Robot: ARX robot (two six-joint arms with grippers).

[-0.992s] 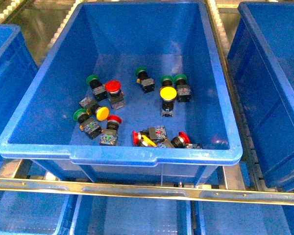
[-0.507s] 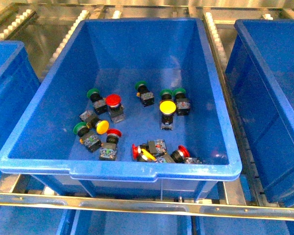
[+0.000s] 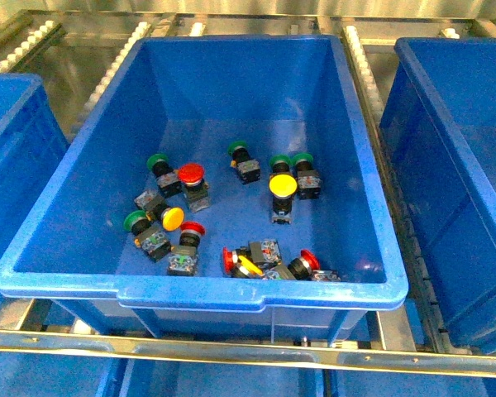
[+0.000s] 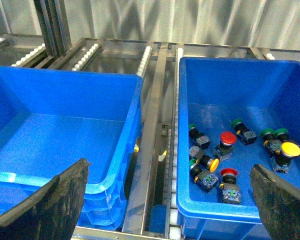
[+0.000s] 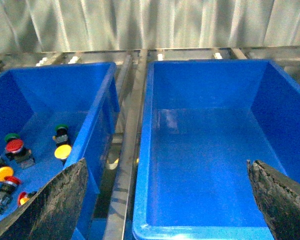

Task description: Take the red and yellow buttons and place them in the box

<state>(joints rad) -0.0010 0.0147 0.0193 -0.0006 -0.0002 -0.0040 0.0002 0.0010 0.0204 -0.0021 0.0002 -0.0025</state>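
Note:
Red and yellow buttons lie in the middle blue crate point(image 3: 256, 291) with a stepped front lip: red caps point(image 3: 191, 174) point(image 3: 193, 229) point(image 3: 228, 259) point(image 3: 308, 261), yellow caps point(image 3: 283, 185) point(image 3: 173, 218). In the left wrist view a red cap point(image 4: 227, 137) and a yellow cap point(image 4: 213, 164) show. The box point(image 4: 115, 185), with a doubled rim, stands empty to the left of that crate; its edge shows in the front view point(image 3: 16, 149). My left gripper point(image 4: 170, 210) is open and empty above the gap between box and crate. My right gripper point(image 5: 167, 205) is open and empty over the right-hand crate point(image 5: 200, 150).
Green-capped buttons point(image 3: 156, 162) point(image 3: 237, 148) point(image 3: 280, 160) lie mixed among the red and yellow ones. Metal roller rails point(image 4: 152, 130) run between the crates. A steel bar point(image 3: 231, 351) crosses in front. Neither arm shows in the front view.
The front view has shifted, so the middle crate sits lower in the picture and more of the rails behind it shows. The buttons have not moved within the crate.

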